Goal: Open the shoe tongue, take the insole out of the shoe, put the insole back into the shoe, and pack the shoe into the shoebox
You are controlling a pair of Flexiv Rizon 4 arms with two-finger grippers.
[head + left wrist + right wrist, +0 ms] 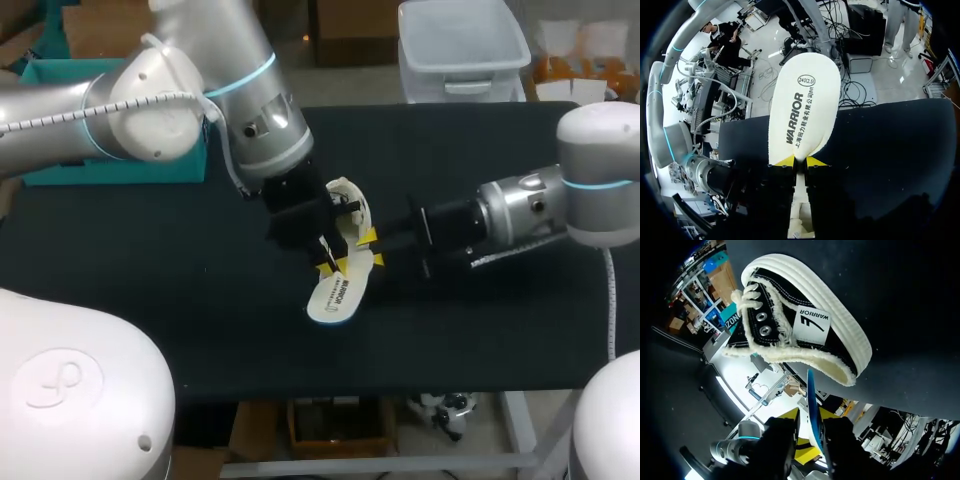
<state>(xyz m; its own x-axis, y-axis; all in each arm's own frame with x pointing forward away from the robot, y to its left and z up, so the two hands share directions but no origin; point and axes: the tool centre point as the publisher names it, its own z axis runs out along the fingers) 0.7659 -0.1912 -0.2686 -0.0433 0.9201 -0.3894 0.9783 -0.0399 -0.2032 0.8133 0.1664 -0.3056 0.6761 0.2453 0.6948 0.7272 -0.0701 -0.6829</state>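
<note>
Black table (480,330) all round, and the shoe (347,198) stands upright near the middle of it. It's a black canvas sneaker with a thick white rubber sole, its laces and eyelets showing in the right wrist view.

Not much else is around. A teal shoebox (125,172) sits well off to the left of the shoe at the far corner, half hidden behind my left arm (150,100). That same arm blocks most of the shoe from the head camera, so only a white sliver peeks out past the wrist.

The insole (335,295) is out of the shoe, just in front of it. It's off-white with a blue edge and slopes down towards the table on the near side. The left gripper (332,265) is clenched on it: in the left wrist view both yellow tips pinch the narrow end from two sides, and the broad printed part fans out ahead.

My left arm comes in over the shoe, wrist pointed down and forward. My right arm (540,205) reaches in low and nearly level from the shoe's right. The right gripper (372,250) is right up against the left one, with the insole running edge-on through it. It's not clamped on yet, just around it.
</note>
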